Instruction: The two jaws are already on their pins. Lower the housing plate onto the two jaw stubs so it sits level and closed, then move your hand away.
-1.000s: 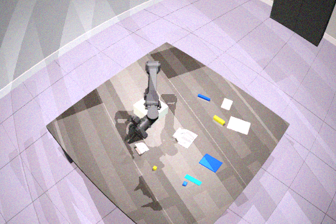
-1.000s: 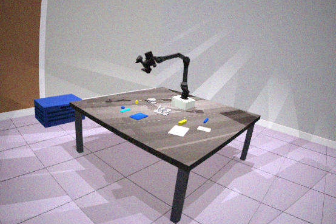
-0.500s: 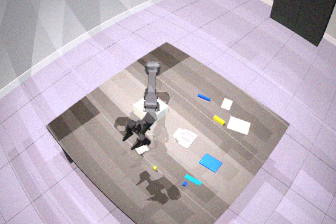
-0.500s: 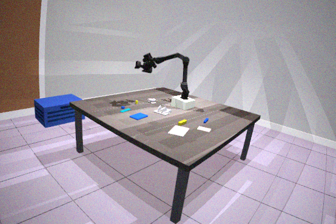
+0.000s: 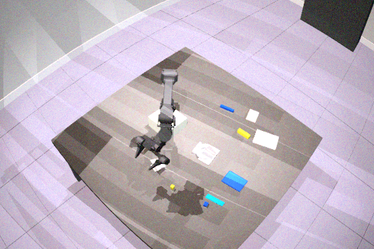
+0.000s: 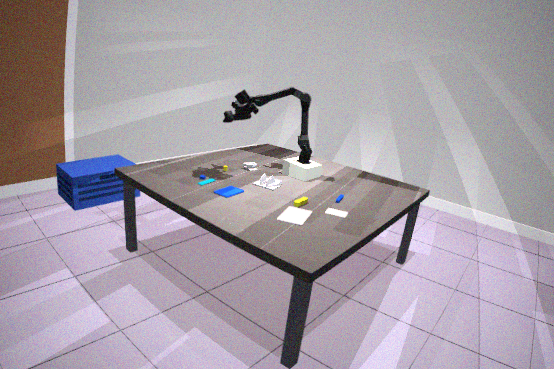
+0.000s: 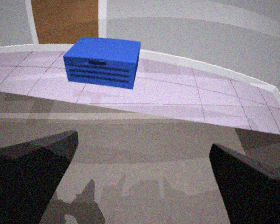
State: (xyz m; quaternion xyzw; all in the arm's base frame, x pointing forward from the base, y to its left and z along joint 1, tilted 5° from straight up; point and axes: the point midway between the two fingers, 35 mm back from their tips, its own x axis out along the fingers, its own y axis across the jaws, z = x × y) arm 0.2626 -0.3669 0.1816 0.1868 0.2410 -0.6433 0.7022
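The white jaw assembly (image 5: 206, 152) (image 6: 268, 181) lies mid-table, with pointed white pieces standing up from a flat square base. No plate covers these pieces. A smaller white part (image 5: 158, 168) (image 6: 250, 166), apparently the housing plate, lies apart from it on the table; its exact form is too small to tell. My gripper (image 5: 144, 162) (image 7: 145, 145) is open and empty, high above the table. One finger partly covers the smaller white part in the top view. The pins and stubs are too small to make out, and neither white object shows in the wrist view.
Also on the table (image 5: 118, 110) are a blue plate (image 5: 234, 181) (image 6: 229, 191), a cyan bar (image 5: 215, 200), small yellow (image 5: 172, 187) and blue (image 5: 206, 204) cubes, a yellow block (image 5: 244, 133), a blue bar (image 5: 227, 108) and white sheets (image 5: 266, 139) (image 5: 252, 115). A blue crate (image 6: 95, 183) (image 7: 102, 62) stands beyond.
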